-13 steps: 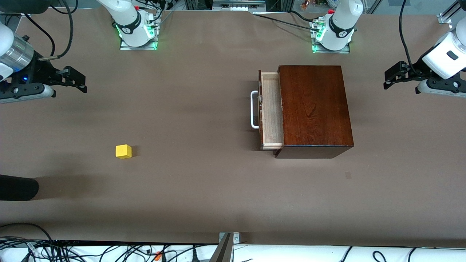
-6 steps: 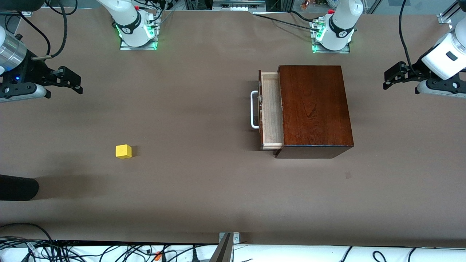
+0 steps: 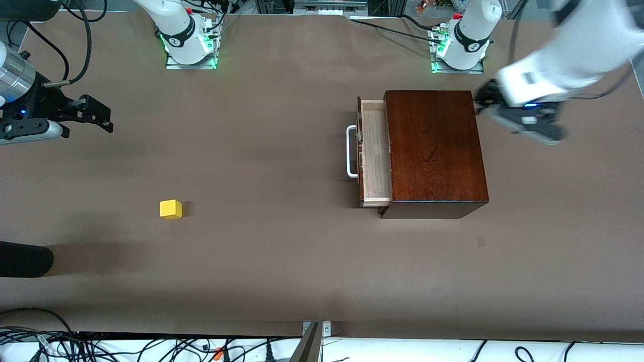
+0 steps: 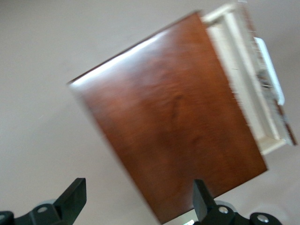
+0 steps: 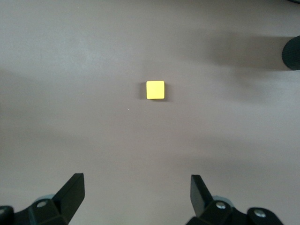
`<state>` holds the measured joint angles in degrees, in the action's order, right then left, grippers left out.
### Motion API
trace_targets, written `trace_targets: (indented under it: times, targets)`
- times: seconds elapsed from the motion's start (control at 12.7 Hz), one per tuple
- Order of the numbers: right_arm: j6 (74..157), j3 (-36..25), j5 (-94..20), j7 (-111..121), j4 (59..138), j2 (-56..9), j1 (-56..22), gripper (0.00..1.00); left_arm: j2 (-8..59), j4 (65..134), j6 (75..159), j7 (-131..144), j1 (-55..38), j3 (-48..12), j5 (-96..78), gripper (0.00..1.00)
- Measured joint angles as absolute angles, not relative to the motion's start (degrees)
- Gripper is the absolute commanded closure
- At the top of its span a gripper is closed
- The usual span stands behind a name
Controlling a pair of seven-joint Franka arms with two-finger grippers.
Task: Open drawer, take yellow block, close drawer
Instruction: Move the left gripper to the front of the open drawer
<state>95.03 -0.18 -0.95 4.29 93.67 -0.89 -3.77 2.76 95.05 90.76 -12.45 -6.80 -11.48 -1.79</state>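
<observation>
Your yellow block (image 3: 170,209) sits bare on the table (image 3: 282,261), toward the right arm's end and nearer the front camera than the drawer (image 3: 375,153), which stands partly pulled out of its wooden box (image 3: 435,151). In the front view the block lies at about five o'clock from the right gripper (image 3: 98,113), whose jaws are spread and empty. That arm hangs over the table's end, camera looking down on the block. The left gripper (image 4: 136,201), jaws spread too, hovers by the box's corner; closing looks like its job.
</observation>
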Motion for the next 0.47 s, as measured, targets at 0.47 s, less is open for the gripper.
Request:
trace_targets:
  times: [0.47]
  targets:
    - [95.3, -0.2, -0.9, 4.3, 93.6, -0.9, -3.8, 0.00, 20.4, 86.7, 101.1, -22.0, -16.3, -21.9, -1.9, 0.00]
